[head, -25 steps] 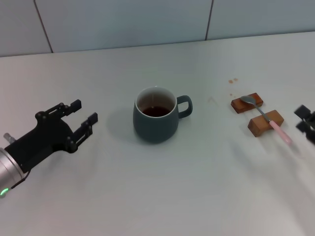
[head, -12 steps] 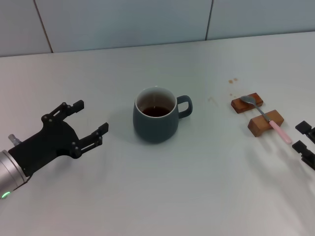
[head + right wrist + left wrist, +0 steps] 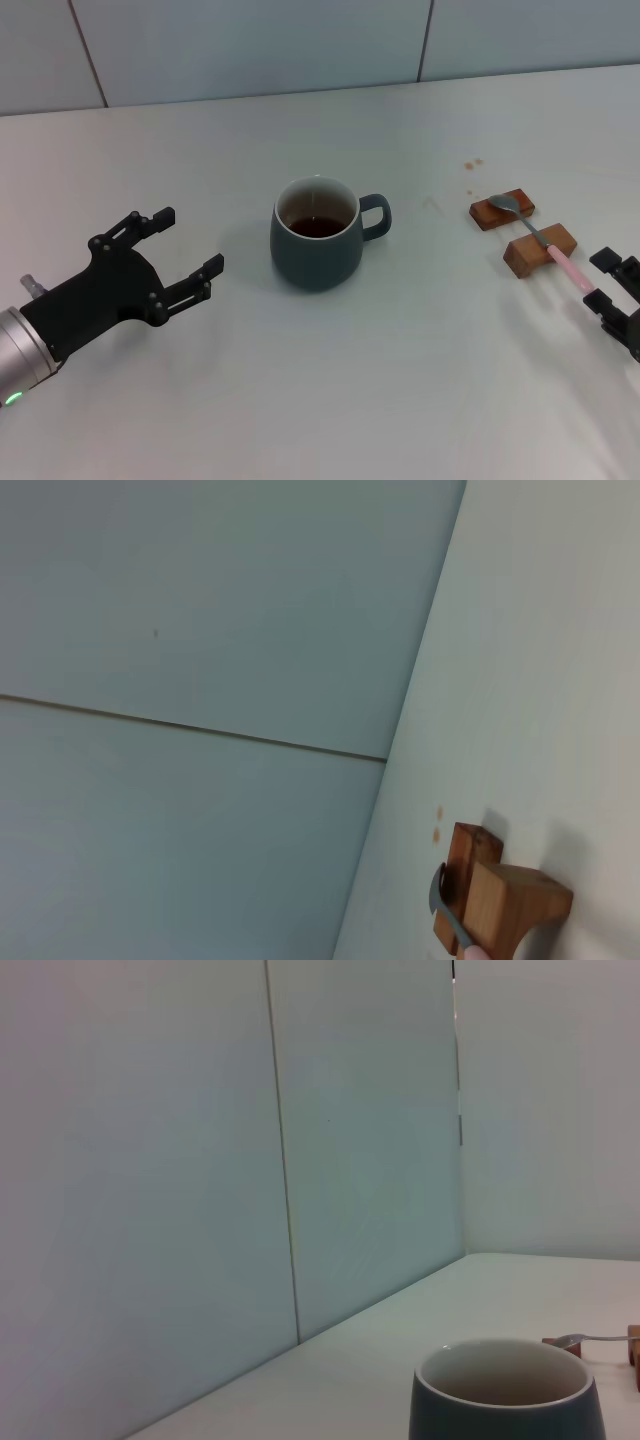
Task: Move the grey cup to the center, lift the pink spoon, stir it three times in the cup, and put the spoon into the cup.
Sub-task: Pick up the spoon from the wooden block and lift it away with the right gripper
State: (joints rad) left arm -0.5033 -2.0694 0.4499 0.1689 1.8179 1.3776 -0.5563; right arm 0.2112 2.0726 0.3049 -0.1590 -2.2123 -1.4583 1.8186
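The grey cup (image 3: 315,245) stands upright mid-table with dark liquid inside, its handle toward my right; its rim also shows in the left wrist view (image 3: 505,1395). My left gripper (image 3: 190,240) is open and empty, a little to the cup's left. The pink spoon (image 3: 568,268) lies across two wooden blocks (image 3: 540,250), silver bowl on the far one. My right gripper (image 3: 600,280) is open at the right edge, its fingers at the pink handle's end. The right wrist view shows the blocks (image 3: 500,900) and the spoon's bowl (image 3: 443,905).
A tiled wall (image 3: 250,40) runs along the back of the white table (image 3: 400,380). Small brown stains (image 3: 472,164) lie behind the blocks.
My left gripper has opened wider and edged a little toward the cup. My right gripper has come further in from the right edge to the spoon's handle end.
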